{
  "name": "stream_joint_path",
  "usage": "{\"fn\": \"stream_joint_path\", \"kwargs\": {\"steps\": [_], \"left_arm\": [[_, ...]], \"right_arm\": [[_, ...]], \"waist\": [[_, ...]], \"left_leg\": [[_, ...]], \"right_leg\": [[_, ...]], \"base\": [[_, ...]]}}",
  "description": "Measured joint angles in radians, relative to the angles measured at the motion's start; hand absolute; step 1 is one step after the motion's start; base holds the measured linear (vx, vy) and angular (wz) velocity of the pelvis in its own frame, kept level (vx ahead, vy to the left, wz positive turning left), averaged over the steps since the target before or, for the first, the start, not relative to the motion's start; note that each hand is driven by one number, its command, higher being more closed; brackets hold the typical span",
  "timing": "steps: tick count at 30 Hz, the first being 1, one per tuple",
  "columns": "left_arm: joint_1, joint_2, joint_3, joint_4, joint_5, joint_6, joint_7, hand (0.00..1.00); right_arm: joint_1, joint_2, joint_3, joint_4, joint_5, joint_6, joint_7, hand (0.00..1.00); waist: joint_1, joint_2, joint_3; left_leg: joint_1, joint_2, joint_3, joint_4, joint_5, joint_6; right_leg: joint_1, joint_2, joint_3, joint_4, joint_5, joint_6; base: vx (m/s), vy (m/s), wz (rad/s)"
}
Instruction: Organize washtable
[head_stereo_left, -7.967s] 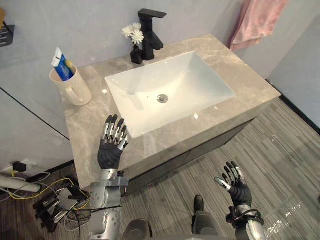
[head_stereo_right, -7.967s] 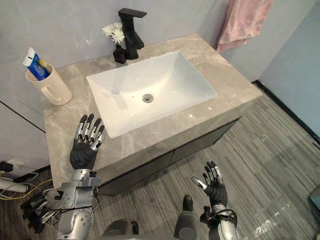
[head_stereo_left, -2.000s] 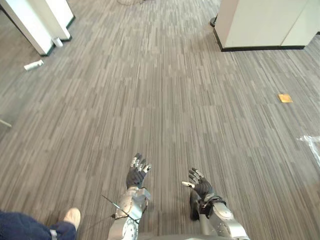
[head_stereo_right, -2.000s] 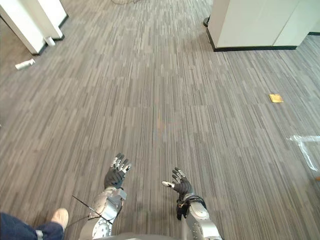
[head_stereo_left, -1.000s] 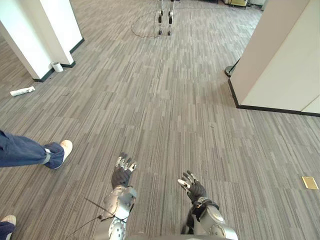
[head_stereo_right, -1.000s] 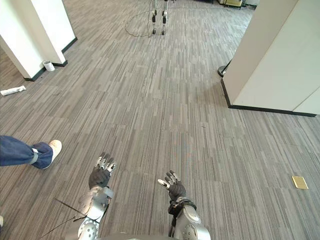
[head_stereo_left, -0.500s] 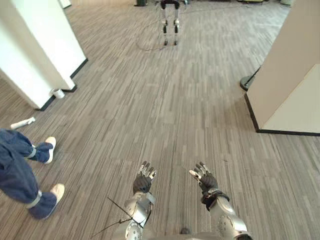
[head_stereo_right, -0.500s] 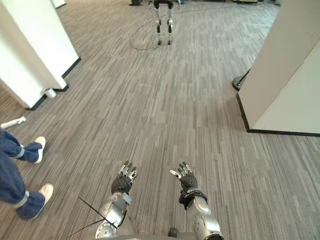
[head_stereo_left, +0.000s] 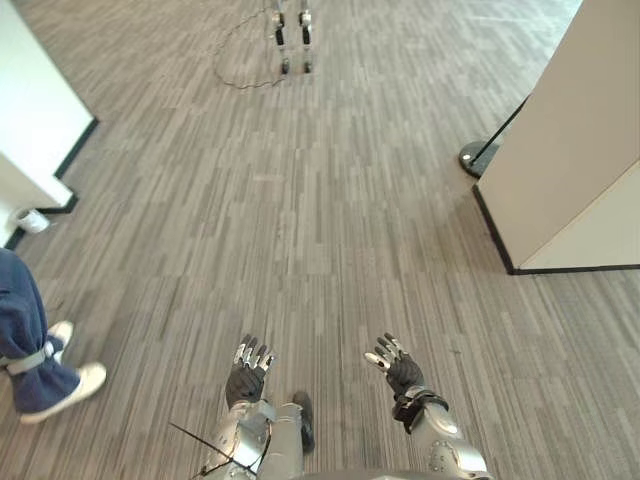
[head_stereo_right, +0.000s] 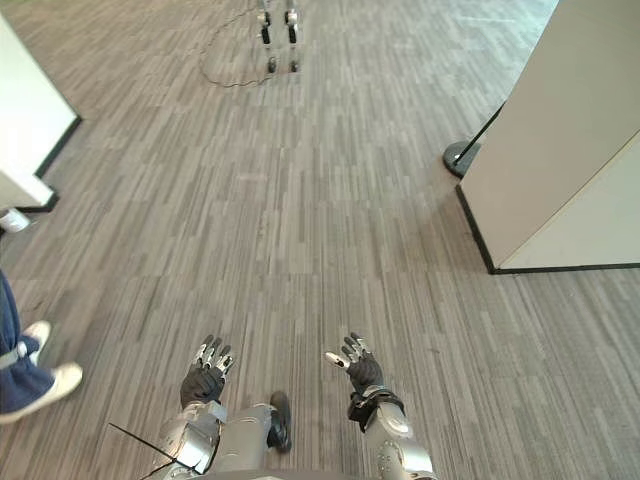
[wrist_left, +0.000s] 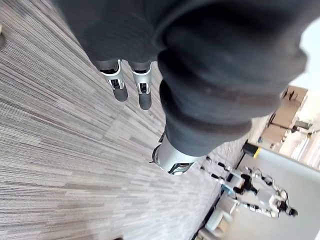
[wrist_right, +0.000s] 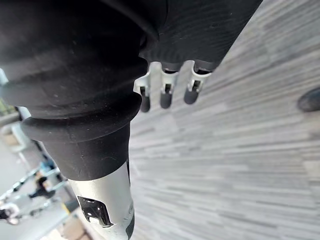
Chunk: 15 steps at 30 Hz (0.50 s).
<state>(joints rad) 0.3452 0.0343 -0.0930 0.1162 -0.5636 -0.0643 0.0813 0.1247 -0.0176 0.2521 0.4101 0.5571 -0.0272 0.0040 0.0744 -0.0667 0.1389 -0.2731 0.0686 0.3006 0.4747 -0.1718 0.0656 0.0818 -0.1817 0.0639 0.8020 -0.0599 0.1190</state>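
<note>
Holding left hand (head_stereo_left: 246, 372) and right hand (head_stereo_left: 397, 367) low over the striped floor (head_stereo_left: 320, 220) with fingers spread and empty, likely for balance while walking; cannot tell where the washtable stands

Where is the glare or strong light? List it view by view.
Left eye view: a pale sheen on the floor ahead, brightest mid-room; left robot hand and right robot hand evenly lit. Left wrist view: background past the robot hand washes out to white. Right wrist view: no glare on the floor.
</note>
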Motion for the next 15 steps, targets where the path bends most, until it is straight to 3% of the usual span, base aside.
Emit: {"fn": "stream_joint_path", "kwargs": {"steps": [1,2,4,6,8,10,11,12,13,14,15], "left_arm": [[-0.017,0.024,-0.014,0.003,0.019,0.002,-0.01,0.0],[-0.037,0.039,-0.029,0.003,0.028,0.0,-0.014,0.0],[-0.06,0.047,-0.042,0.002,0.027,-0.002,-0.015,0.0],[-0.082,0.05,-0.064,0.002,0.026,-0.012,-0.017,0.0],[-0.108,0.05,-0.099,0.004,0.025,-0.013,-0.019,0.0],[-0.151,0.045,-0.145,0.029,0.025,-0.023,-0.015,0.0],[-0.16,0.044,-0.153,0.039,0.025,-0.027,-0.012,0.0],[-0.169,0.043,-0.173,0.056,0.024,-0.031,-0.009,0.0],[-0.162,0.043,-0.185,0.066,0.022,-0.035,-0.008,0.0],[-0.158,0.025,-0.2,0.106,0.011,-0.034,-0.006,0.0],[-0.156,0.02,-0.205,0.114,0.007,-0.034,-0.006,0.0]], "right_arm": [[-0.002,0.008,0.007,0.003,0.0,0.0,0.004,0.0],[-0.001,0.011,0.027,0.003,-0.001,-0.002,0.013,0.0],[0.012,0.015,0.049,0.001,-0.009,-0.004,0.025,0.0],[0.038,0.015,0.053,-0.002,-0.008,-0.006,0.035,0.0],[0.064,0.011,0.034,-0.005,-0.006,-0.006,0.041,0.0],[0.085,0.01,-0.002,-0.006,-0.004,-0.006,0.038,0.0],[0.085,0.01,-0.008,-0.006,-0.002,-0.006,0.034,0.0],[0.086,0.007,-0.009,-0.012,0.002,-0.006,0.022,0.0],[0.097,0.007,-0.008,-0.024,0.002,-0.007,0.019,0.0],[0.104,-0.002,-0.009,-0.024,0.001,-0.006,0.018,0.0],[0.105,-0.004,-0.011,-0.024,0.0,-0.007,0.018,0.0]], "waist": [[-0.007,0.006,0.004],[-0.013,0.015,0.007],[-0.037,0.032,0.014],[-0.063,0.031,0.014],[-0.094,0.031,0.014],[-0.13,0.032,0.015],[-0.132,0.03,0.014],[-0.146,0.031,0.013],[-0.151,0.021,0.003],[-0.149,0.054,-0.02],[-0.148,0.066,-0.028]], "left_leg": [[0.07,-0.007,0.0,-0.021,-0.044,0.007],[0.151,-0.011,0.008,-0.063,-0.067,0.005],[0.277,-0.017,0.008,-0.169,-0.071,-0.001],[0.371,-0.019,0.0,-0.249,-0.08,-0.017],[0.437,-0.017,-0.006,-0.291,-0.097,-0.047],[0.51,-0.017,-0.033,-0.312,-0.155,-0.085],[0.534,-0.019,-0.04,-0.323,-0.169,-0.095],[0.583,-0.016,-0.061,-0.336,-0.196,-0.131],[0.622,-0.011,-0.099,-0.318,-0.214,-0.161],[0.601,0.04,-0.138,-0.221,-0.211,-0.176],[0.583,0.056,-0.145,-0.185,-0.206,-0.186]], "right_leg": [[-0.076,-0.018,-0.013,0.174,0.0,-0.022],[-0.154,-0.039,-0.069,0.297,-0.055,-0.082],[-0.253,-0.047,-0.154,0.324,-0.108,-0.13],[-0.365,-0.023,-0.215,0.229,-0.162,-0.112],[-0.448,0.015,-0.241,-0.035,-0.164,-0.09],[-0.479,0.054,-0.216,-0.519,-0.031,-0.062],[-0.491,0.055,-0.203,-0.59,-0.007,-0.046],[-0.52,0.06,-0.192,-0.633,0.014,-0.03],[-0.528,0.064,-0.187,-0.605,0.054,-0.073],[-0.532,0.083,-0.193,-0.55,0.188,-0.123],[-0.532,0.086,-0.201,-0.543,0.21,-0.125]], "base": [[0.43,0.172,-0.21],[0.51,0.185,-0.24],[0.55,0.133,-0.07],[0.51,0.044,0.11],[0.48,-0.033,0.27],[0.6,-0.11,0.51],[0.67,-0.166,0.57],[0.75,-0.215,0.65],[0.98,-0.304,0.75],[0.87,-0.299,0.57],[0.88,-0.352,0.36]]}}
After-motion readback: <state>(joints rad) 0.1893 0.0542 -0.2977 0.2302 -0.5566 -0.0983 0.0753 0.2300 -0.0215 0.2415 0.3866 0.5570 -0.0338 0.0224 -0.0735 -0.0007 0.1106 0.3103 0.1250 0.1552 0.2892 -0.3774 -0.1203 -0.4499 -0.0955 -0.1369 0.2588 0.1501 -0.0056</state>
